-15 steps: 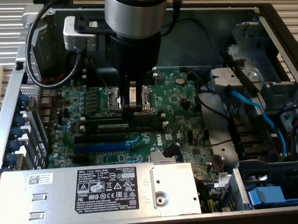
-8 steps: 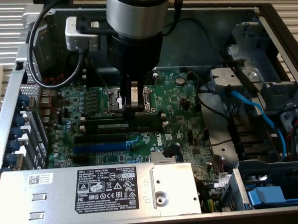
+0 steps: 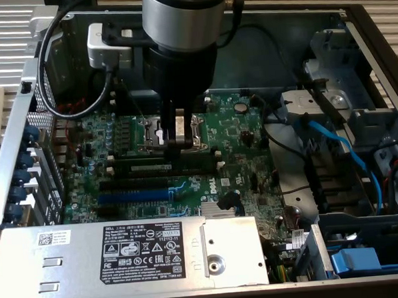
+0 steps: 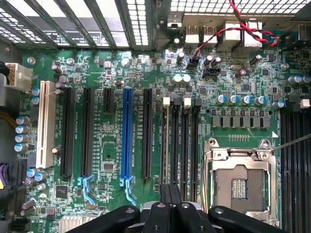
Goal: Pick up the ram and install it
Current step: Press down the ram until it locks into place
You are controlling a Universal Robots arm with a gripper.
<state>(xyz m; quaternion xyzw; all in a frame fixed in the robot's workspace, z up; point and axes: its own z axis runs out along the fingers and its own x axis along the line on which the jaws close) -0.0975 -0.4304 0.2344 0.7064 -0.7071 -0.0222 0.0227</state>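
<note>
The ram point(image 3: 161, 166), a long, thin dark green circuit-board stick with black chips and a small white label, lies level along one of the black memory slots point(image 4: 187, 145) on the green motherboard point(image 3: 238, 130). It looks seated there or at least resting in the slot.

In the exterior view the ram sits at six o'clock of the silver-framed processor socket point(image 3: 199, 125). The blue plastic expansion slot point(image 3: 131, 196) is at about seven o'clock of the ram. The black gripper point(image 3: 177, 143) hangs straight down from the arm, and the ram is close by at six o'clock of its tips.

In the wrist view the gripper point(image 4: 171, 199) has its two fingers drawn together with only a thin seam between them, and nothing visibly pinched. I cannot tell whether the tips touch the ram's upper edge or hover just above it.

By my judgement the stick is light and stiff but brittle if bent, with smooth faces that could slip. The safest hold is across its two flat faces near the middle of the long upper edge, clear of the contact edge. Any push should be spread evenly and kept square to the slot.
</note>
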